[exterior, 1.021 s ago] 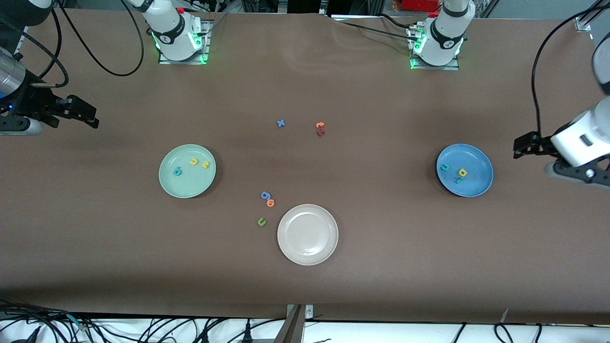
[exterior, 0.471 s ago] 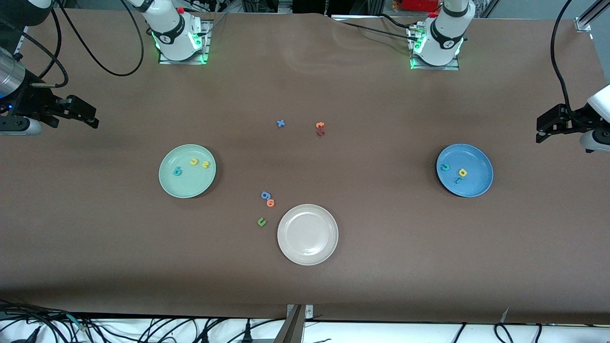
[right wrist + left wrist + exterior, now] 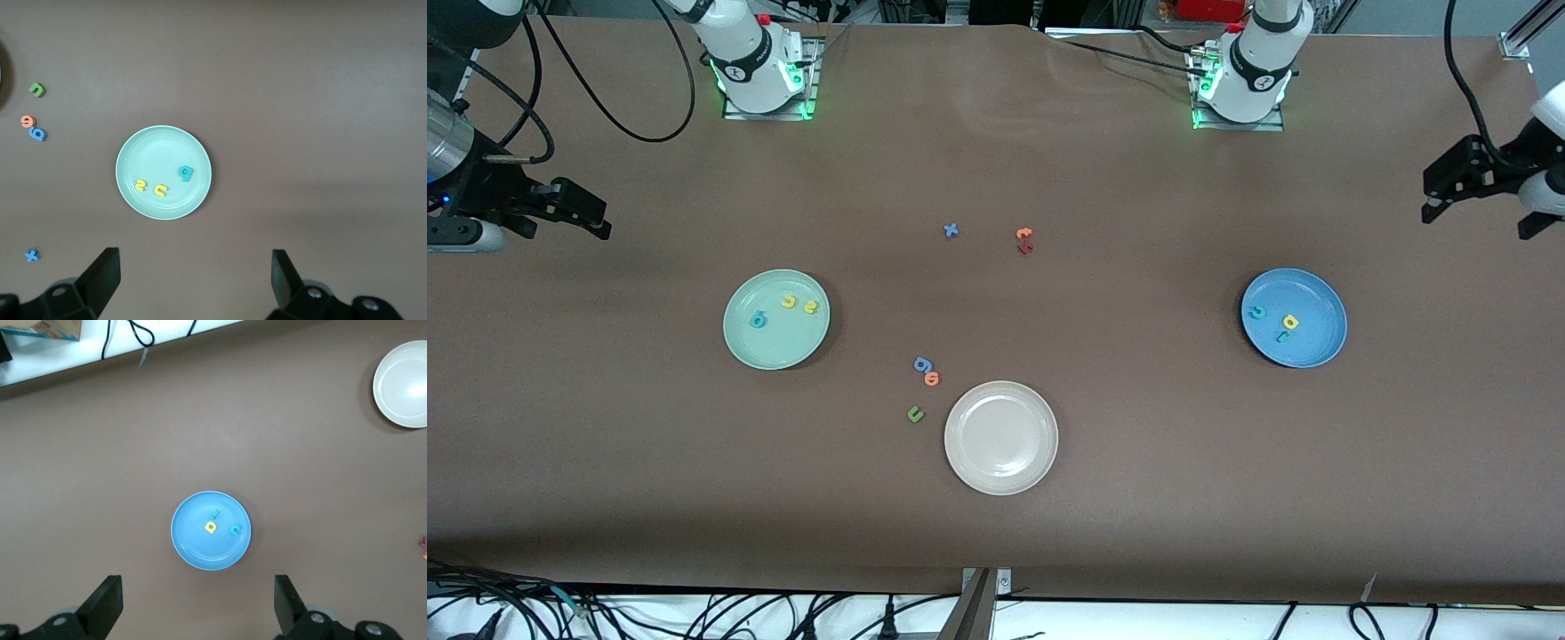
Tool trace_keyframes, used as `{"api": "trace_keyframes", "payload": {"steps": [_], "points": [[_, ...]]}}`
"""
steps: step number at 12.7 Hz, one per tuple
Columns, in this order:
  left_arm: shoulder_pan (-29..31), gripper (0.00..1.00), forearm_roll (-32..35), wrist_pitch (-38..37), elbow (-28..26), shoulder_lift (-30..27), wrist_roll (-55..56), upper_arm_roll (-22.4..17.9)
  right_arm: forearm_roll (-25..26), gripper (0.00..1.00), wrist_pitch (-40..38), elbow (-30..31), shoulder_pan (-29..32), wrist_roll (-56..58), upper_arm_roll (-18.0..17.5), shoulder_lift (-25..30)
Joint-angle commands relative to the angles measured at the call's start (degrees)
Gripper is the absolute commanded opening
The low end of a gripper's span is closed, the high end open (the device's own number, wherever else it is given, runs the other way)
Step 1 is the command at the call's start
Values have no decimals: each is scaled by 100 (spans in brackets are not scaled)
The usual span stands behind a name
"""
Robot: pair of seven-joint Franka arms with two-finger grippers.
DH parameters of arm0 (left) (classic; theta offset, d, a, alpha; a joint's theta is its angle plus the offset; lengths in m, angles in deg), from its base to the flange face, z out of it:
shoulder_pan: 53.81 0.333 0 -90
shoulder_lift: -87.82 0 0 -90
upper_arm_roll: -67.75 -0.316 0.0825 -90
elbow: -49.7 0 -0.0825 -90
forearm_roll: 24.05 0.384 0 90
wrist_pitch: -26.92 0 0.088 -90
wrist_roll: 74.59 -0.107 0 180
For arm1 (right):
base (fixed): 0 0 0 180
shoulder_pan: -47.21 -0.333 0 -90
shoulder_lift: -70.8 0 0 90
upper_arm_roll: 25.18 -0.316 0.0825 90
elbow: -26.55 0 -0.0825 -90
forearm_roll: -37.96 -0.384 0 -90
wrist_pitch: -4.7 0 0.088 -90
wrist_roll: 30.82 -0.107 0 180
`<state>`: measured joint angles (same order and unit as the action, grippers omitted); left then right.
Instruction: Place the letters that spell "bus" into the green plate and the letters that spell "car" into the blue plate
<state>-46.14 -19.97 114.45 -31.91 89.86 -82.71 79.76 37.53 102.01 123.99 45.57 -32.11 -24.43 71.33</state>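
Note:
The green plate (image 3: pixel 779 352) holds a teal "b" (image 3: pixel 758 320), a yellow "u" (image 3: pixel 789 302) and a yellow "s" (image 3: pixel 810 308). In the blue plate (image 3: pixel 1319 347) lie a teal "c" (image 3: pixel 1257 312), a yellow "a" (image 3: pixel 1289 322) and a teal "r" (image 3: pixel 1281 337). My left gripper (image 3: pixel 1440 191) hangs open and empty over bare table at the left arm's end, clear of the blue plate (image 3: pixel 200 553). My right gripper (image 3: pixel 591 218) waits open and empty at the right arm's end, off the green plate (image 3: pixel 157 150).
A beige-white plate (image 3: pixel 1000 480) sits near the front camera at mid-table. Beside it lie a blue "g" (image 3: pixel 922 364), an orange "e" (image 3: pixel 932 379) and a green "u" (image 3: pixel 914 413). Toward the bases lie a blue "x" (image 3: pixel 951 230), an orange "t" (image 3: pixel 1024 234) and a dark red letter (image 3: pixel 1024 248).
The left arm has drawn back from beside the blue plate, toward the table's end and the bases. The right arm and all letters stayed put.

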Motion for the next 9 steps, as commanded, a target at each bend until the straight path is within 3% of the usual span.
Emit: {"api": "trace_keyframes", "payload": {"steps": [1,4,9], "points": [[-29,100,-231,62,-434,-318,275,-59,8,100,33,-15,-47,15,39,8],[-12,100,-231,88,-610,-484,494,-111,8,100,7,-15,-38,15,39,8],[-196,100,-249,9,-901,-635,1453,-577,8,100,34,-15,-38,6,39,-1]]}}
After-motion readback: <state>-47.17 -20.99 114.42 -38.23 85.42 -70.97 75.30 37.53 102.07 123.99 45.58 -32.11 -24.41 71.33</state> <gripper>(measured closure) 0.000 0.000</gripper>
